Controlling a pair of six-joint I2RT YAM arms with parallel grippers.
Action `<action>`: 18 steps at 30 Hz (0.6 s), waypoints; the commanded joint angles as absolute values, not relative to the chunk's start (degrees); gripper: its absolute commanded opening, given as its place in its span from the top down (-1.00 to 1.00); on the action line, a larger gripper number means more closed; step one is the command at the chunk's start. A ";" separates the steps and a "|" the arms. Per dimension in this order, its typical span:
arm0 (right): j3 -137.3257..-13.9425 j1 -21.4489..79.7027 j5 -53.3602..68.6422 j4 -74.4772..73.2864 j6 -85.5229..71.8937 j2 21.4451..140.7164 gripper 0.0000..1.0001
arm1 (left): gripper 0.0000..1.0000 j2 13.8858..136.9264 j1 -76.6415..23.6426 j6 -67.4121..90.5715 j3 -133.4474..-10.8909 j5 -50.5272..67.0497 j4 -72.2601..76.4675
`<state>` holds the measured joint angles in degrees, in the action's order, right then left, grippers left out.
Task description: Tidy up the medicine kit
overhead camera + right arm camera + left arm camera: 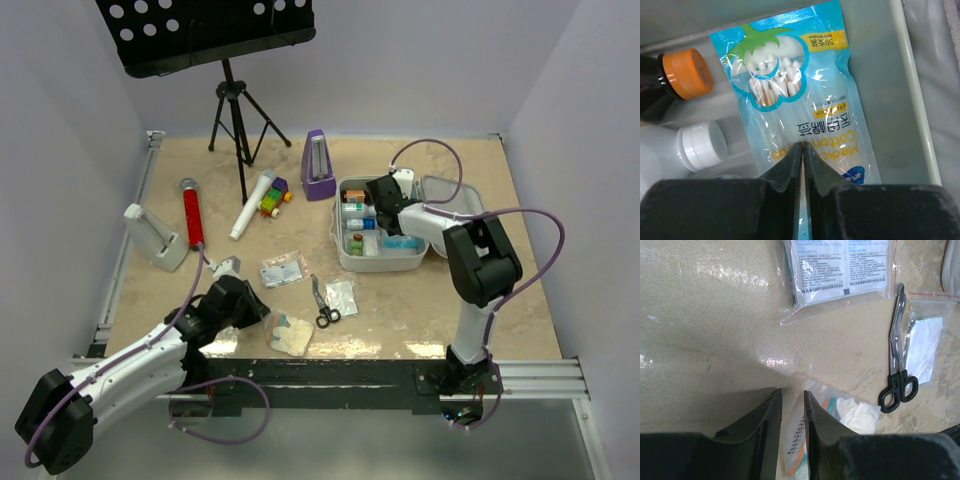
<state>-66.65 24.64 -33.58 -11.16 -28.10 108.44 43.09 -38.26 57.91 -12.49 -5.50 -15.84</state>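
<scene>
Plastic, rigid and smooth, forms the medicine kit [385, 266], a white rounded-square case lying open at the right of the tabletop [200, 180], lid hinged back. It looks light but bulky; I judge the firm rim or the lid edge the safest hold, since the glossy walls could slip. Inside, a crinkly cotton swab pouch [790, 85] lies flat beside an orange-capped bottle [687, 72] and a white-capped bottle [700, 145]. The right fingers [782, 172] are drawn to a thin slit on the pouch, seemingly pinching its film. The left fingers [771, 415] stand narrowly apart, holding nothing, over a soft glove pouch [850, 415] near steel scissors [897, 355].
</scene>
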 commanded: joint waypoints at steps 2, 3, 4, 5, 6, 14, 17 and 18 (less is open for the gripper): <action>-68.55 23.55 -34.63 -10.81 -28.65 109.60 0.81 | 0.43 42.10 -37.97 57.57 -14.06 -7.12 -16.17; -68.47 23.55 -34.54 -11.07 -28.91 108.64 0.81 | 0.43 42.10 -37.97 57.66 -14.06 -7.12 -16.26; -68.03 23.64 -35.24 -11.07 -29.09 106.72 0.79 | 0.43 42.01 -37.97 57.66 -14.15 -7.03 -16.35; -67.07 24.08 -34.98 -10.81 -28.92 103.04 0.77 | 0.43 42.01 -38.06 57.74 -14.15 -7.12 -16.43; -66.10 24.69 -35.24 -10.38 -28.83 100.14 0.72 | 0.43 41.92 -37.97 57.83 -14.15 -7.12 -16.52; -58.72 38.82 -31.39 -12.48 -26.36 80.44 -0.01 | 0.42 40.17 -37.97 58.36 -15.82 -10.19 -18.54; -55.56 47.52 -29.36 -13.80 -29.69 78.93 -0.07 | 0.41 39.38 -38.06 58.45 -16.35 -10.11 -18.81; -54.42 51.46 -29.01 -13.89 -31.01 78.93 -0.07 | 0.41 38.85 -37.88 58.62 -16.35 -10.02 -18.90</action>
<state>-59.59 41.65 -32.32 -10.96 -27.66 78.41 40.45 -38.26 57.98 -13.61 -8.38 -18.85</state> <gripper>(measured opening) 0.532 0.292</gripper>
